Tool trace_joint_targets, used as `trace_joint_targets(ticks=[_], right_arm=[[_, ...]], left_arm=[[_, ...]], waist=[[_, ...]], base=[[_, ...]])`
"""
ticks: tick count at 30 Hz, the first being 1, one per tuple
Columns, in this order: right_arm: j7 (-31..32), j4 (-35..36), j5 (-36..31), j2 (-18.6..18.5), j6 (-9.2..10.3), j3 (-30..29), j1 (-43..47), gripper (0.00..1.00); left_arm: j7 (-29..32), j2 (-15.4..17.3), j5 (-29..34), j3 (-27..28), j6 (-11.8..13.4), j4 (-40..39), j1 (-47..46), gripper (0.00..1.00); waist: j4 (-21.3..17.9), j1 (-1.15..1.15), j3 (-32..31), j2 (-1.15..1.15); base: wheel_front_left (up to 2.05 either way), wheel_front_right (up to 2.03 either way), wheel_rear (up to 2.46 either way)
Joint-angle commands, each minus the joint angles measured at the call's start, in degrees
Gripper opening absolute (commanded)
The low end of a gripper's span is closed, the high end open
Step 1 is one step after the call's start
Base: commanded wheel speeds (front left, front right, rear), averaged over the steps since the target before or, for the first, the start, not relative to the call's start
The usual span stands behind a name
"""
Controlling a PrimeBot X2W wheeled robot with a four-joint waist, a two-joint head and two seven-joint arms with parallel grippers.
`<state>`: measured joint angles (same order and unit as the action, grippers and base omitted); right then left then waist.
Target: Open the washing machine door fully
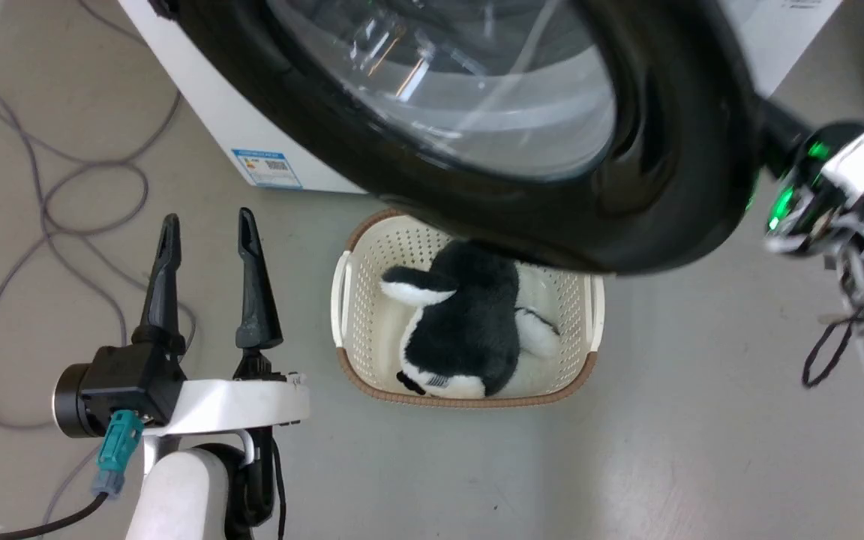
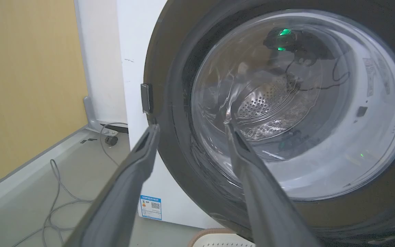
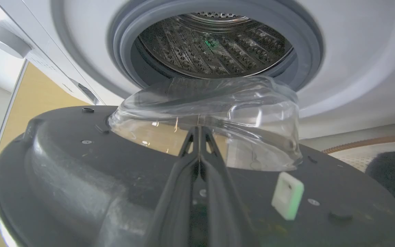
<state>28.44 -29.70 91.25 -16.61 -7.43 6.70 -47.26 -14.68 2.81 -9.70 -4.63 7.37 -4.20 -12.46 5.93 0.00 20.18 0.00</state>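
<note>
The washing machine door (image 1: 672,187), a glossy black disc with a clear glass bowl, stands swung out from the white washing machine (image 1: 207,97) and hangs over a basket. My left gripper (image 1: 208,217) is open above the floor, left of the basket. In the left wrist view its fingers (image 2: 192,126) point at the door's outer rim (image 2: 173,144) without touching it. My right arm's wrist (image 1: 807,195) sits behind the door's right edge. In the right wrist view my right gripper (image 3: 197,129) is shut, lying along the matte inner face (image 3: 81,161), its tips at the glass bowl (image 3: 218,113).
A cream basket (image 1: 349,300) holding a black-and-white plush toy (image 1: 469,322) sits on the floor under the door. Grey cables (image 1: 42,202) loop across the floor at the left. The steel drum (image 3: 214,44) and grey gasket (image 3: 122,44) are exposed. A yellow wall (image 2: 22,85) stands left of the machine.
</note>
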Motion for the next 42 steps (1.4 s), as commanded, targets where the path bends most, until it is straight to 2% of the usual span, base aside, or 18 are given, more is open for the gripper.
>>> trace_joint_targets(ticks=[1,14,22,34,42], right_arm=[[1.21,2.34,0.40,0.77,-0.06,0.71,2.87,0.00],[5.53,14.09,3.33,4.53,-0.06,2.69,15.81,0.00],[6.81,18.53,3.35,6.91,-0.06,4.08,22.13,0.00],[7.77,21.91,3.63,10.99,-0.06,6.62,30.61,0.00],[7.31,21.63,5.67,12.98,-0.06,8.40,35.64,0.00]], left_arm=[[-0.32,0.07,0.47,0.17,-0.44,0.20,0.78,1.00],[-0.32,0.07,0.51,-0.04,-0.59,1.29,2.56,1.00],[-0.32,0.07,0.59,-0.16,-0.71,1.92,3.86,1.00],[-0.32,0.07,0.64,-0.44,-0.56,3.54,6.26,1.00],[-0.32,0.07,1.30,-0.24,-0.81,4.74,8.26,1.00]], waist=[[-0.56,0.00,-0.84,0.00],[-1.19,0.00,-4.60,0.00],[-0.90,0.00,-6.72,0.00],[-0.20,0.00,-10.63,0.00],[-0.18,0.00,-13.76,0.00]], base=[[0.00,0.00,0.00],[0.00,0.00,0.00],[0.00,0.00,0.00],[0.00,0.00,0.00],[0.00,0.00,0.00]])
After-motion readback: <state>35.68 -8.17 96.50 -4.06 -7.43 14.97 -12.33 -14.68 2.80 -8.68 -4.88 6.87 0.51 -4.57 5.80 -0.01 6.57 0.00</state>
